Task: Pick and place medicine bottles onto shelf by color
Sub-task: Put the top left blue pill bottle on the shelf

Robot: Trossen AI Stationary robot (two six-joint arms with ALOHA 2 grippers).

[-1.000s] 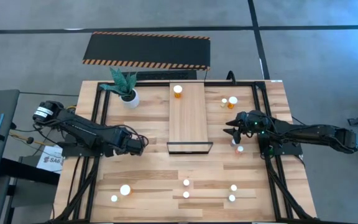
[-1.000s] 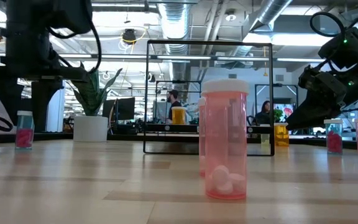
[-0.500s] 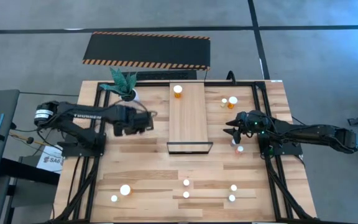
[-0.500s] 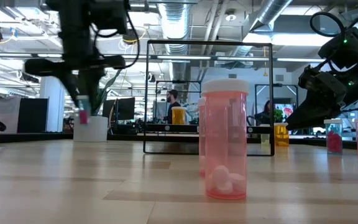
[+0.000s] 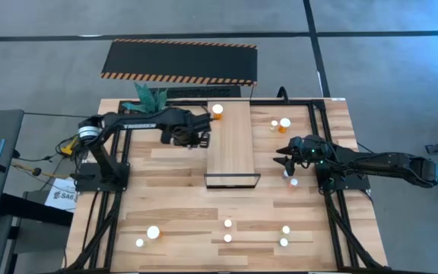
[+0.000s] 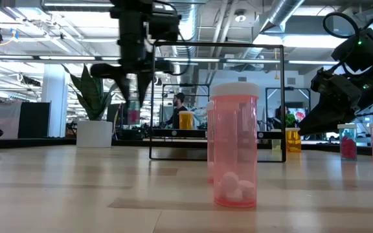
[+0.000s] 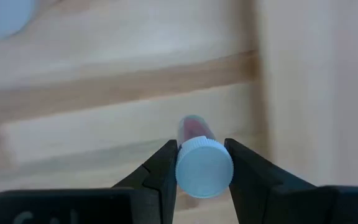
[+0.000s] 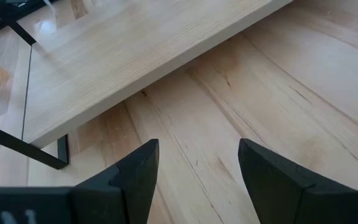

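My left gripper (image 5: 195,136) hangs above the table beside the left edge of the shelf (image 5: 229,144) and is shut on a small medicine bottle (image 7: 194,129) with a white cap and pink contents. The low view shows this bottle (image 6: 133,116) below the fingers. An orange bottle (image 5: 217,111) stands on the shelf's far end. Several more bottles stand in a row near the front edge (image 5: 227,238), and two stand at the far right (image 5: 285,122). My right gripper (image 8: 194,168) waits open to the right of the shelf, with nothing between its fingers. My left gripper pinches the bottle's white cap (image 7: 204,168) between its two fingers, one on each side. The fingers (image 7: 164,169) come from above, pointing almost straight down. The bottle hangs upright below them, lifted clear of the table.
A potted plant (image 5: 152,104) stands at the far left, close behind my left arm. A black mat with striped edges (image 5: 179,61) lies beyond the table. Two bottles (image 5: 292,180) stand close to my right gripper. Black frame rails (image 5: 120,129) run along both sides.
My left gripper has lifted the small bottle off the table's left side and carried it up, toward the far edge and right, to the shelf's left edge. Its wrist has rolled on the way. The bottle has stayed upright in the hold.
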